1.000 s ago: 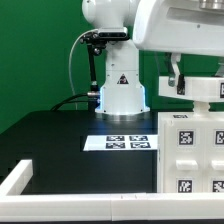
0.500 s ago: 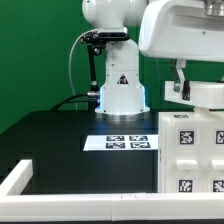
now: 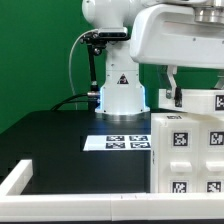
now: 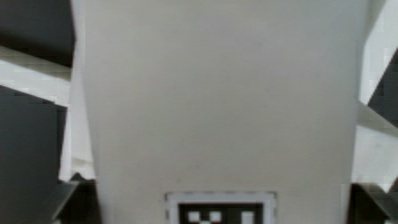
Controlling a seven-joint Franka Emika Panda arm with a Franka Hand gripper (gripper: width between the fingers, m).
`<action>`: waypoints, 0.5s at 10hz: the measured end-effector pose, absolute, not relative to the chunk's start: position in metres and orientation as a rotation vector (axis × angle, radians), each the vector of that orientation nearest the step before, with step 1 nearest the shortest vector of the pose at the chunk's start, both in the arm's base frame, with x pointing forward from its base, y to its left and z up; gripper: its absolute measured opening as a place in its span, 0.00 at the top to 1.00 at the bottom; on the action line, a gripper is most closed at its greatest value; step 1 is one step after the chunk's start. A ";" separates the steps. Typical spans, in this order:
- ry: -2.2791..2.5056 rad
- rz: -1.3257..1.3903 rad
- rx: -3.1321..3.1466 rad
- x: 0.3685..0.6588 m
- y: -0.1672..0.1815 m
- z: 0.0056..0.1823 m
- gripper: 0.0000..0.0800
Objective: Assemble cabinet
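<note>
The white cabinet body (image 3: 185,150) stands at the exterior view's right, with several square black-and-white tags on its near face. My gripper (image 3: 178,99) comes down from above onto its upper white panel (image 3: 203,101), and one dark finger (image 3: 171,96) shows on the panel's left. In the wrist view the white panel (image 4: 214,100) fills the space between the jaws, with one tag (image 4: 217,208) on it. The gripper (image 4: 217,196) is shut on this panel. The other finger is hidden in the exterior view.
The marker board (image 3: 124,141) lies on the black table just left of the cabinet body. The white robot base (image 3: 122,88) with a triangle sticker stands behind it. A white rail (image 3: 40,185) borders the table's near edge and left corner.
The gripper and the panel it holds have moved down in the exterior view. The cabinet body's near face has shifted a little to the left.
</note>
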State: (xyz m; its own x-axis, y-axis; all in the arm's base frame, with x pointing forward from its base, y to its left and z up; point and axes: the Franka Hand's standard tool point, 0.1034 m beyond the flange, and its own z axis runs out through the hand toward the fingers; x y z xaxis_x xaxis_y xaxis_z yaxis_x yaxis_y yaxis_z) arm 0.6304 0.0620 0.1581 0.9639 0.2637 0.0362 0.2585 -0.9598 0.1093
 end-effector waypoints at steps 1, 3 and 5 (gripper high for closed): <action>0.402 0.077 3.010 0.630 0.062 0.158 0.31; 0.144 0.089 3.039 0.630 0.062 0.157 0.31; -0.284 0.093 3.037 0.630 0.063 0.158 0.31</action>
State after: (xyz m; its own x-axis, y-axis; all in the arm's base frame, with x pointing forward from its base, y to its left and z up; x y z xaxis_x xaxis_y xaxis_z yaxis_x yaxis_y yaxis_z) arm 0.6303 0.0633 0.1576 0.9808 -0.1824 0.0687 -0.1879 -0.9786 0.0842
